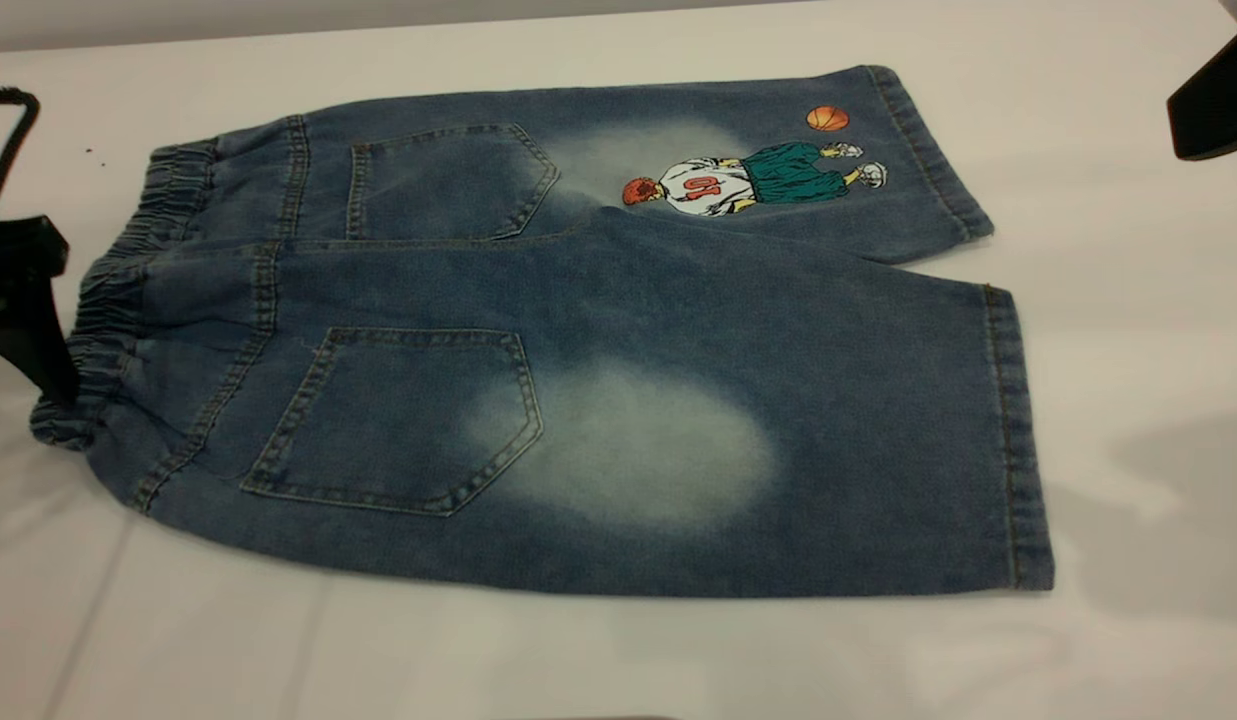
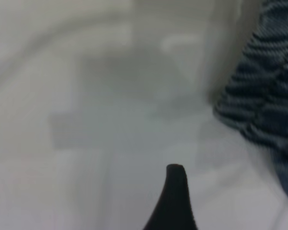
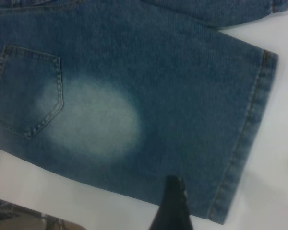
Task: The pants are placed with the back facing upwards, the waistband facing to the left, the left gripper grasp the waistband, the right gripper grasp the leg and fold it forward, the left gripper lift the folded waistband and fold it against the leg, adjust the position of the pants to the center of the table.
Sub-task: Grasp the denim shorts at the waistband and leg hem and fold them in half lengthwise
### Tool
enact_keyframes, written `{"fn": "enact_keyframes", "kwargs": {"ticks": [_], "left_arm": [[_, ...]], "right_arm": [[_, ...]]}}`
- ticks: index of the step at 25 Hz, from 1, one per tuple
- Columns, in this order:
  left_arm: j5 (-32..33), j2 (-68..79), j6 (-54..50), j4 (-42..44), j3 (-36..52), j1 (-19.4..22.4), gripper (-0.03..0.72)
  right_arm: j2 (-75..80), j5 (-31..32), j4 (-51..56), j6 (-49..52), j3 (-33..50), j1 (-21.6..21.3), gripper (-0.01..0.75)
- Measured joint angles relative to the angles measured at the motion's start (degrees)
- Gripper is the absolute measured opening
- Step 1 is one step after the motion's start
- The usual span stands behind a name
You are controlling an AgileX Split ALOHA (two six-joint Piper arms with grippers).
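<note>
White table point(image 1: 1128, 300) surrounds flat pants point(image 1: 578, 400); left claw point(image 1: 23, 300) is near waistband point(image 1: 108, 330).

You have little else to look at here: a grey strip point(image 1: 378, 18) along the far side, two tiny dark specks point(image 1: 89, 151) at the left, and, in the right wrist view, a blurred grey area point(image 3: 19, 218) that you cannot make out.

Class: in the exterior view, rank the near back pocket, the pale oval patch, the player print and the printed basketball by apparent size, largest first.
1-2. Pale patch and near pocket: too alike to rank.
3. Player print.
4. Basketball.
</note>
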Motion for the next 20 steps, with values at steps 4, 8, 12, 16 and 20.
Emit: {"fn": "enact_keyframes", "kwargs": {"ticks": [4, 8, 12, 16, 20], "left_arm": [[-4.65, 2.23, 0.05, -1.18, -0.17, 0.00, 0.570], [-7.03, 4.84, 0.11, -2.24, -0.36, 0.00, 0.570], [-8.32, 6.88, 0.11, -2.34, -0.58, -0.46, 0.570], [-8.92, 8.19, 0.37, -2.34, -1.07, -1.43, 0.569], [-10.34, 8.42, 0.42, -2.34, -1.05, -2.99, 0.567]], "right_arm": [[0.00, 0.00, 0.00, 0.00, 0.00, 0.00, 0.515], [0.00, 0.00, 0.06, 0.00, 0.00, 0.00, 0.515], [0.00, 0.00, 0.06, 0.00, 0.00, 0.00, 0.515], [0.00, 0.00, 0.11, 0.00, 0.00, 0.00, 0.515], [0.00, 0.05, 0.11, 0.00, 0.00, 0.00, 0.516]]}}
